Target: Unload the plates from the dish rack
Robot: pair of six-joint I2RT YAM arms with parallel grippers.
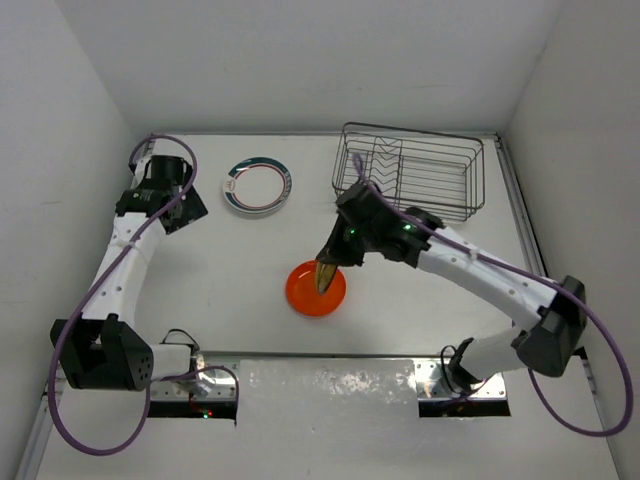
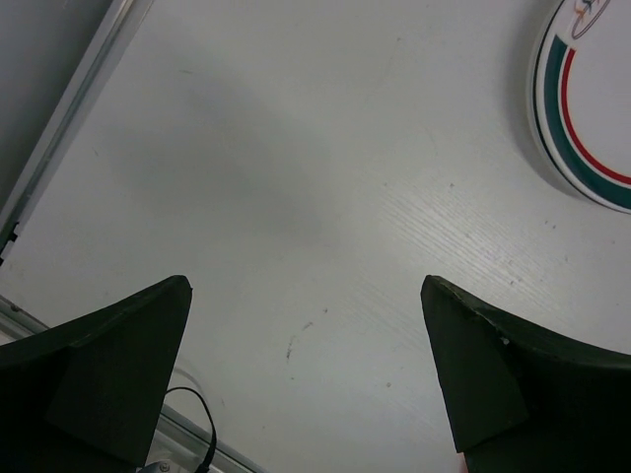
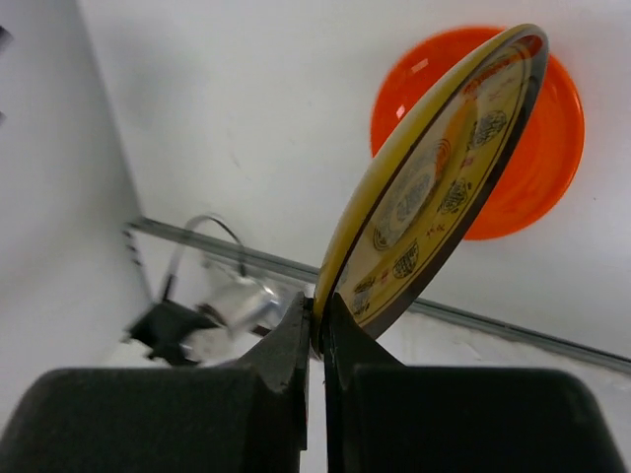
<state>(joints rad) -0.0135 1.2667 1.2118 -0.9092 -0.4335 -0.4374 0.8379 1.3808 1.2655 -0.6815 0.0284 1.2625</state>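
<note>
The step in hand looks like the set-down of one of the plates away from the dish rack (image 1: 410,172). The right claw (image 3: 317,315) is clenched on the rim of a small patterned plate (image 3: 434,187). It holds the plate on edge and tilted, above an orange plate (image 3: 547,158) that lies flat on the table (image 1: 230,300) in front of the rack. The two plates do not touch. A white plate (image 1: 257,186) with a teal band lies flat further left, and no plate shows in the rack. The left claw (image 2: 306,286) hangs released over bare table beside the white plate. The next move probably calls for tipping the patterned plate flat onto the orange one. The right claw should then let go gently so the plate neither slides off nor clatters.
</note>
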